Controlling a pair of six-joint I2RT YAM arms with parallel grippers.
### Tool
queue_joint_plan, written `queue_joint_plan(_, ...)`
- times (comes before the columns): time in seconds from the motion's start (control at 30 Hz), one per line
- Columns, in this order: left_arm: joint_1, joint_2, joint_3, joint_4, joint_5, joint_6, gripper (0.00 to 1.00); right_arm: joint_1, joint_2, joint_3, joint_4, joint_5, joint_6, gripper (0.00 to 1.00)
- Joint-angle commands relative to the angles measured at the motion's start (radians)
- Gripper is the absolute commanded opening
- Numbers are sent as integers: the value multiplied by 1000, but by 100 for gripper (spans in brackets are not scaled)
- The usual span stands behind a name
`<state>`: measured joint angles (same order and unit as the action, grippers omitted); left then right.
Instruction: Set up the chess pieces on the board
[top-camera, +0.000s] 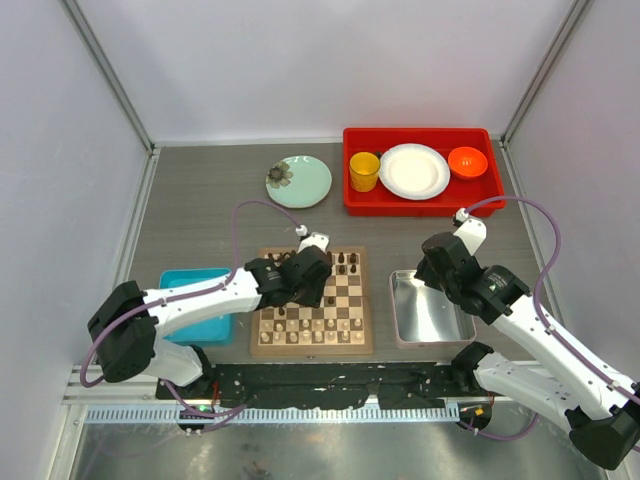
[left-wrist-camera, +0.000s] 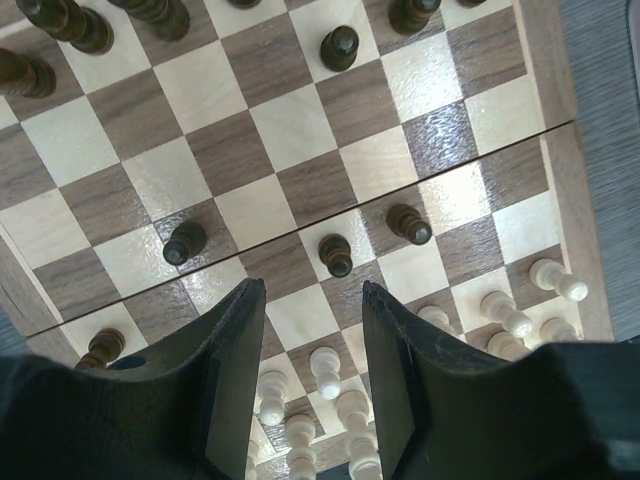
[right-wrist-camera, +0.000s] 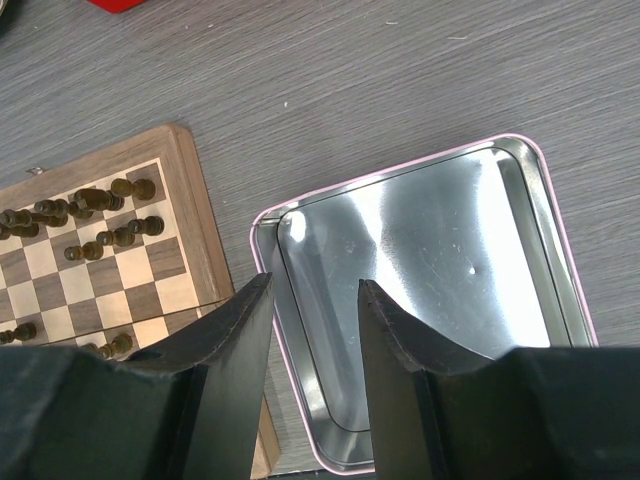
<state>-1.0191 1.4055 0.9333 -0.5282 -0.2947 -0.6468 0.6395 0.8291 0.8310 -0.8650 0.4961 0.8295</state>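
Observation:
The board (top-camera: 366, 300) lies at the table's near middle. Dark brown chess pieces (top-camera: 346, 264) stand on its far rows and pale cream ones (top-camera: 312, 336) on its near rows. My left gripper (top-camera: 306, 279) hovers over the board's left half, open and empty. In the left wrist view its fingers (left-wrist-camera: 310, 290) straddle bare squares of the board (left-wrist-camera: 300, 120), with dark pawns (left-wrist-camera: 337, 255) just ahead and cream pieces (left-wrist-camera: 327, 372) beneath. My right gripper (top-camera: 441, 262) is open and empty above the silver tray (top-camera: 432, 312), as the right wrist view (right-wrist-camera: 313, 282) shows.
The silver tray (right-wrist-camera: 430, 260) right of the board (right-wrist-camera: 188, 210) holds nothing. A blue tray (top-camera: 185, 281) lies left of the board. At the back are a green plate (top-camera: 298, 181) and a red tray (top-camera: 420, 207) with a yellow cup (top-camera: 364, 171), white plate (top-camera: 414, 171) and orange bowl (top-camera: 467, 161).

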Motion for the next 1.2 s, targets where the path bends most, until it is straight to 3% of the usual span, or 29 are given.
queue_joint_plan(0.0, -4, -22, -22, 23, 3, -16, 48, -1, -12, 6, 1, 24, -3, 45)
queue_joint_plan(0.67, -4, 61, -25, 112, 25, -8, 44, -4, -13, 14, -12, 30, 0, 45)
queue_joint_plan(0.9, -4, 73, -25, 125, 22, -5, 29, -6, -15, 11, -12, 29, 0, 45)
queue_joint_plan(1.17, -4, 78, -24, 129, 16, 3, 22, -6, -25, 10, -23, 32, 3, 45)
